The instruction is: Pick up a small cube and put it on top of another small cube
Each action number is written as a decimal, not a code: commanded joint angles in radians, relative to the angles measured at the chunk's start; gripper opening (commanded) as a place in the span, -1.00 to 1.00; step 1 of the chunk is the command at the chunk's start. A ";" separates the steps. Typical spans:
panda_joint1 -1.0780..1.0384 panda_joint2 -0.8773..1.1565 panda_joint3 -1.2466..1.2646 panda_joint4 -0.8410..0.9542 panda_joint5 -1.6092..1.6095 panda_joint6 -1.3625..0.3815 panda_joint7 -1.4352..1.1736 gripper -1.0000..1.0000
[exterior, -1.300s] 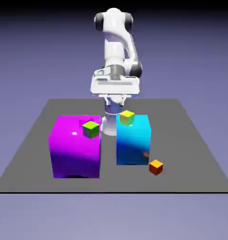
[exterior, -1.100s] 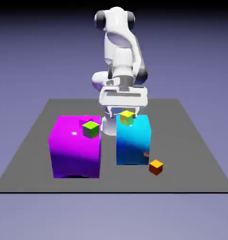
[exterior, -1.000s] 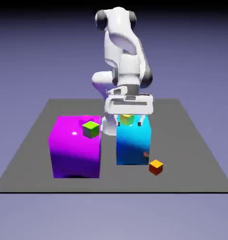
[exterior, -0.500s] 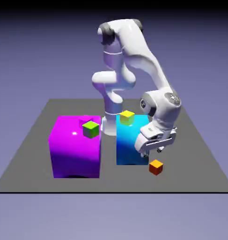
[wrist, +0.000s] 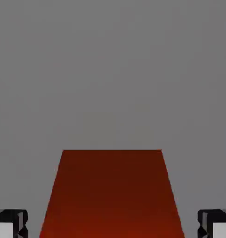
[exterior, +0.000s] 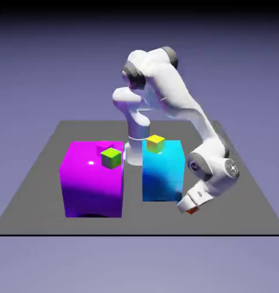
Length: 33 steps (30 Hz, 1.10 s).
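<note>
Your claw (exterior: 189,207) is down at the lower right of the exterior view, low on the grey surface (exterior: 244,189) just right of the cyan block (exterior: 162,169), because the small cube (exterior: 191,210) sits there, mostly hidden behind the hand with only a red sliver showing. In the hand view the small cube (wrist: 112,193) fills the bottom centre between the two fingertips (wrist: 10,224), which stand wide with a clear gap either side, so you hold nothing yet. Another small cube (exterior: 156,142) waits on top of the cyan block at frame centre; you'll need to close, then lift well clear of that block's edge.
</note>
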 commanded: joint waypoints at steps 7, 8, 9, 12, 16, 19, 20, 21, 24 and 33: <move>0.050 -0.205 -0.033 0.047 0.204 -0.212 -0.048 -1.00; 0.064 -0.241 -0.056 0.039 0.237 -0.232 -0.052 -1.00; 0.078 -0.278 -0.079 0.030 0.271 -0.252 -0.055 -1.00; 0.119 -0.386 -0.147 0.004 0.371 -0.312 -0.066 -1.00; 0.174 -0.531 -0.238 -0.030 0.504 -0.393 -0.080 -1.00; 0.172 -0.640 -0.278 -0.078 0.514 -0.441 -0.115 -1.00; 0.170 -0.676 -0.291 -0.094 0.517 -0.457 -0.127 -1.00; 0.168 -0.713 -0.303 -0.111 0.517 -0.472 -0.140 -1.00; 0.157 -0.821 -0.337 -0.164 0.510 -0.517 -0.180 -1.00; 0.118 -1.002 -0.380 -0.295 0.457 -0.553 -0.257 -1.00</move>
